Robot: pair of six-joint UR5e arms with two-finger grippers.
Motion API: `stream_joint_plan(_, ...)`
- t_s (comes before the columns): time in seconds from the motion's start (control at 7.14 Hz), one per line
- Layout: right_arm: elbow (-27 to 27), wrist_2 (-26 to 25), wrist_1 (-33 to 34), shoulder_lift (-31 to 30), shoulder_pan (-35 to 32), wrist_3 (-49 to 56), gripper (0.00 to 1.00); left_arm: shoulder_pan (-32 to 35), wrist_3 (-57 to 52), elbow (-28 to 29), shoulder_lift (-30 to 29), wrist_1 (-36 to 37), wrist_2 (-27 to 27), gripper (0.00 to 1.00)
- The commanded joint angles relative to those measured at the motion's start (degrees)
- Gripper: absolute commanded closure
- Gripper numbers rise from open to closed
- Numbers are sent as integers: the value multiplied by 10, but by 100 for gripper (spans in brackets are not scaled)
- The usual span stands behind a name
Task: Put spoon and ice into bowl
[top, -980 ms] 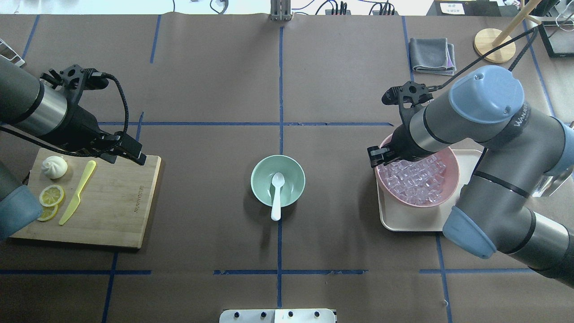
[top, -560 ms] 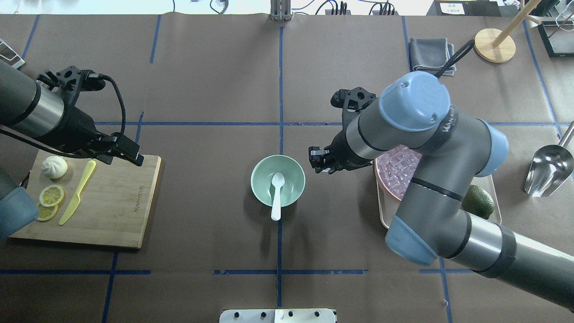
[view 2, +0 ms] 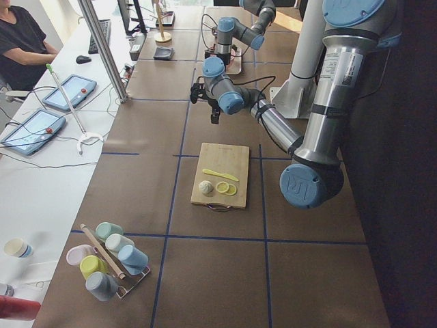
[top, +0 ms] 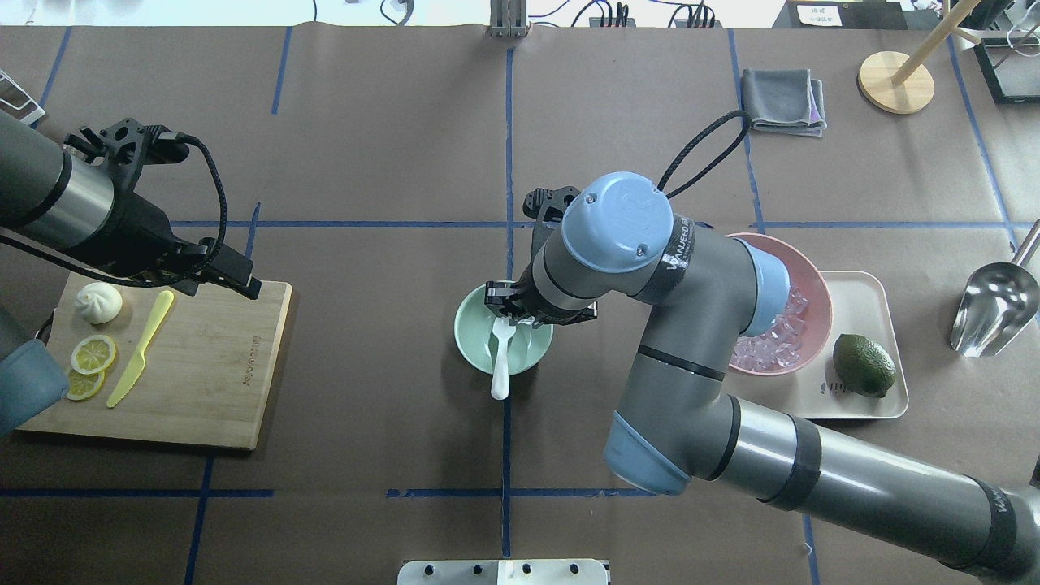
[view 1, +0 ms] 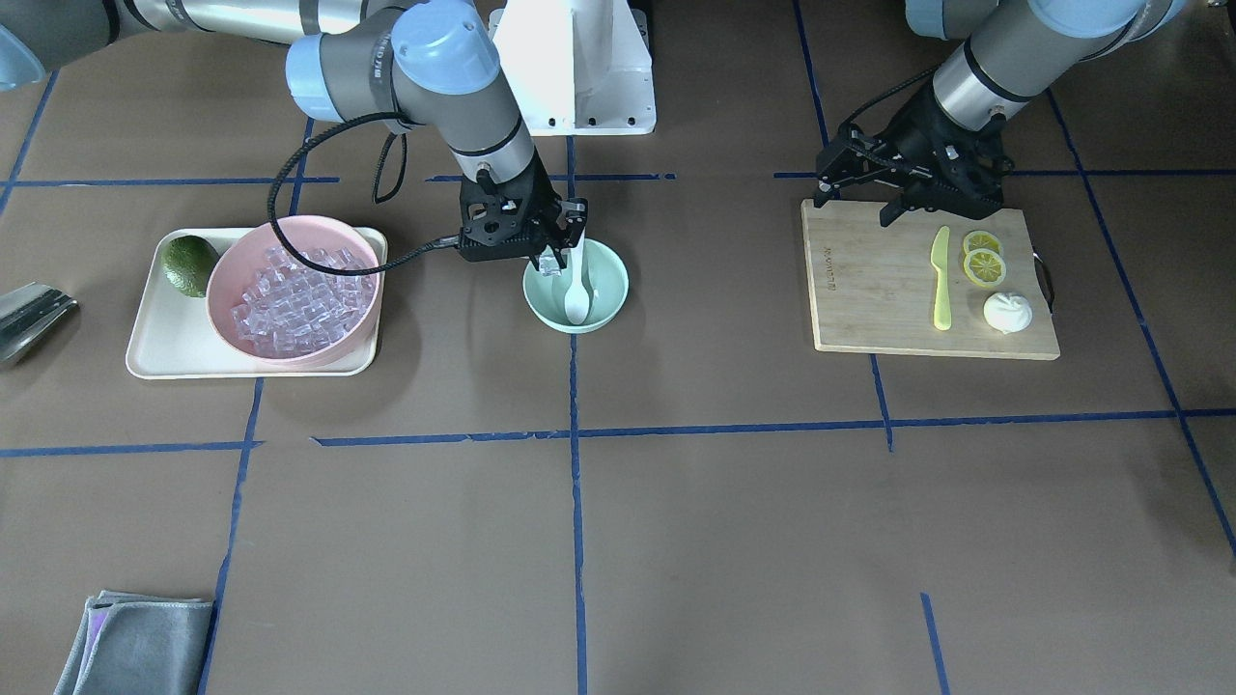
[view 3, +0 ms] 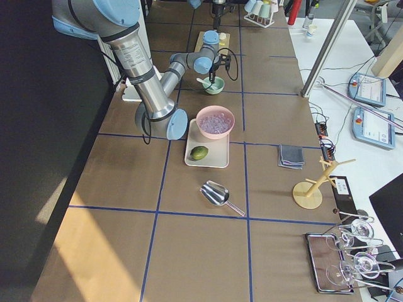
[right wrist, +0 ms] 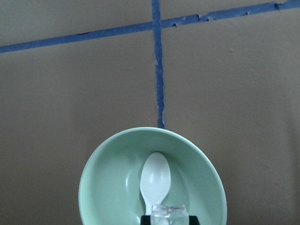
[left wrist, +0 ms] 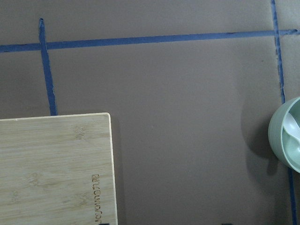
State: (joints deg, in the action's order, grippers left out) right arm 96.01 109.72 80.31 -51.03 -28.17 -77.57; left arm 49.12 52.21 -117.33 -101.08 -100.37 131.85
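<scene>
The mint-green bowl (top: pixel 470 335) stands at the table's middle. The white spoon (top: pixel 500 367) lies in it, scoop inside and handle over the near rim. My right gripper (top: pixel 513 317) hangs just over the bowl, shut on one clear ice cube (right wrist: pixel 169 210), which also shows in the front view (view 1: pixel 551 263). The right wrist view shows the bowl (right wrist: pixel 108 187) and the spoon's scoop (right wrist: pixel 155 180) right below the cube. More ice (view 1: pixel 290 294) fills the pink bowl (view 1: pixel 224 270). My left gripper (top: pixel 241 282) is open and empty over the cutting board's far corner.
The pink bowl and a green avocado (top: pixel 863 365) sit on a cream tray (top: pixel 853 284) on the right. A wooden cutting board (top: pixel 211 366) on the left holds a yellow-green knife (top: pixel 140 348), lemon slices and a bun. A metal scoop (top: pixel 993 305) lies far right.
My right arm has swung left from the pink bowl to over the green bowl, carrying an ice cube. The left arm has barely moved.
</scene>
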Motion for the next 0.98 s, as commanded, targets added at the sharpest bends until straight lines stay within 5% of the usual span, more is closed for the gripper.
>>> stream_joint_plan(0.0, -18, -2, 1, 8, 7, 0, 77, 0, 0, 0, 0, 0, -1, 7)
stream_joint_plan(0.42, -49, -3, 1, 36, 7, 0, 76, -1, 1, -4, 0, 0, -1, 7)
stream_joint_plan(0.56, -56, -3, 0, 41, 7, 0, 45, -1, 1, -4, 0, 0, -1, 7)
stream_joint_plan(0.7, -66, -3, -12, 42, 7, 0, 2, -1, 1, -4, 1, 0, -1, 7)
stream_joint_plan(0.84, -73, -2, -31, 40, 7, -3, 1, -1, 1, -4, 1, 0, -1, 7)
